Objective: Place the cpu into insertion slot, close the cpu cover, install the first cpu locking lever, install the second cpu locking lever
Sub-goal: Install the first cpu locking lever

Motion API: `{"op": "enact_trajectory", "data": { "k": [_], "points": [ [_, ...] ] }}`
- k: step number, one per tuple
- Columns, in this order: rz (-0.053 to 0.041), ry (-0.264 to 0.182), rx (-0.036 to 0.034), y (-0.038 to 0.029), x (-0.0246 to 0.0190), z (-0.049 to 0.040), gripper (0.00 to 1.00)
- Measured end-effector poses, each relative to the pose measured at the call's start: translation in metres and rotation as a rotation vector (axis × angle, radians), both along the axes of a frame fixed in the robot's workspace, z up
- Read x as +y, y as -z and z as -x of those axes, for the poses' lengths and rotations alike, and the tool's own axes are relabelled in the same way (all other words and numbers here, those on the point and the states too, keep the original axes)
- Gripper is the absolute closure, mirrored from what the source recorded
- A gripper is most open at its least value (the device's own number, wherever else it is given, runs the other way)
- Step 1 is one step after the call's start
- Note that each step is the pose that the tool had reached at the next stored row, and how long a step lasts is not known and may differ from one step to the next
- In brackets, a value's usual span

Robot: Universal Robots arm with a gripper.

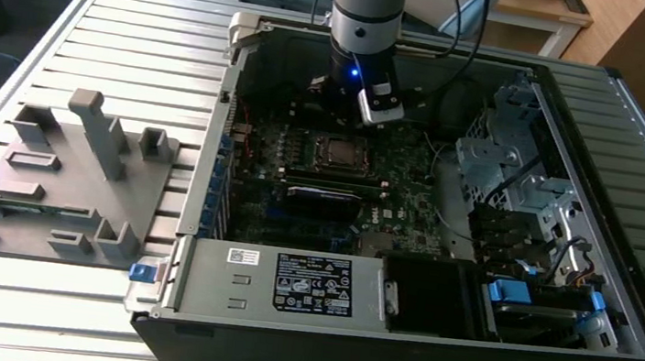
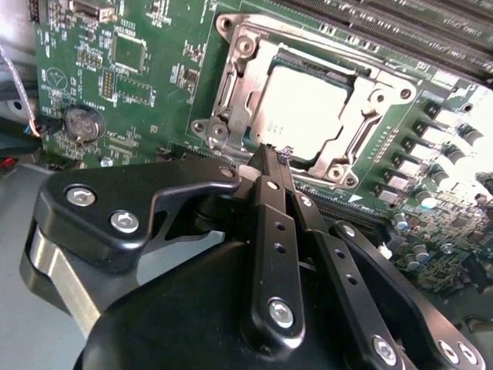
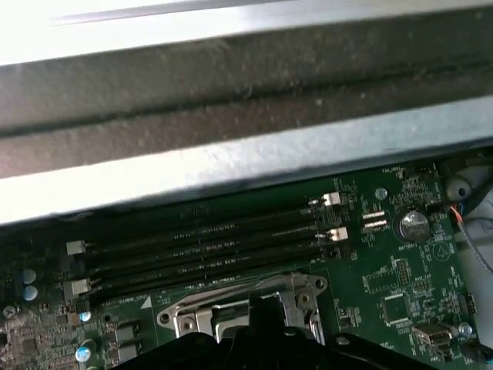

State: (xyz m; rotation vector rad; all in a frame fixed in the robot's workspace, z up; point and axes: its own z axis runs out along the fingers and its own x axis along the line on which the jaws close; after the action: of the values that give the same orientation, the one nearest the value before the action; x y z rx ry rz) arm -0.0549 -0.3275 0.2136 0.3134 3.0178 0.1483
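Note:
The cpu point(image 2: 308, 104), a dull silver square, lies in the insertion slot point(image 1: 339, 152) at the middle of the green motherboard point(image 2: 154, 85). The cpu cover point(image 2: 233, 92), a silver frame with a square window, lies flat around it. My gripper point(image 2: 271, 156) hovers just above the socket's edge with its black fingers point(image 2: 266, 200) pressed together and nothing visible between them. In the exterior view the arm point(image 1: 364, 19) reaches down into the case right behind the socket. The first wrist view shows part of the cover point(image 3: 231, 304) above the gripper's dark body.
The open computer case point(image 1: 427, 336) lies on a slatted metal table point(image 1: 130, 37). Long black memory slots point(image 3: 208, 247) run beside the socket. A coin battery point(image 2: 81, 123), a drive cage point(image 1: 510, 157) and cables sit nearby. A grey fixture block point(image 1: 64, 177) stands at the exterior view's left.

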Motion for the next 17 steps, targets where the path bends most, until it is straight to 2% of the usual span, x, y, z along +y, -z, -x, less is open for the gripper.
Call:
{"op": "enact_trajectory", "data": {
  "k": [4, 8, 9, 11, 13, 15, 16, 17],
  "points": [
    [0.0184, 0.009, 0.0048, 0.0000, -0.0001, 0.0001, 0.90],
    [0.0206, 0.009, 0.0050, -0.0001, -0.0001, 0.0001, 0.90],
    [0.0206, 0.009, 0.0068, 0.0000, -0.0001, 0.0000, 0.90],
    [0.0206, 0.009, 0.0184, 0.0001, 0.0000, -0.0001, 0.90],
    [0.0206, 0.009, 0.0388, 0.0003, -0.0001, -0.0003, 0.90],
    [0.0208, 0.009, 0.0563, 0.0004, -0.0001, -0.0004, 0.90],
    [0.0209, 0.009, 0.0621, 0.0004, -0.0001, -0.0004, 0.90],
    [0.0212, 0.009, 0.0640, 0.0003, -0.0002, -0.0003, 0.90]
  ]
}}
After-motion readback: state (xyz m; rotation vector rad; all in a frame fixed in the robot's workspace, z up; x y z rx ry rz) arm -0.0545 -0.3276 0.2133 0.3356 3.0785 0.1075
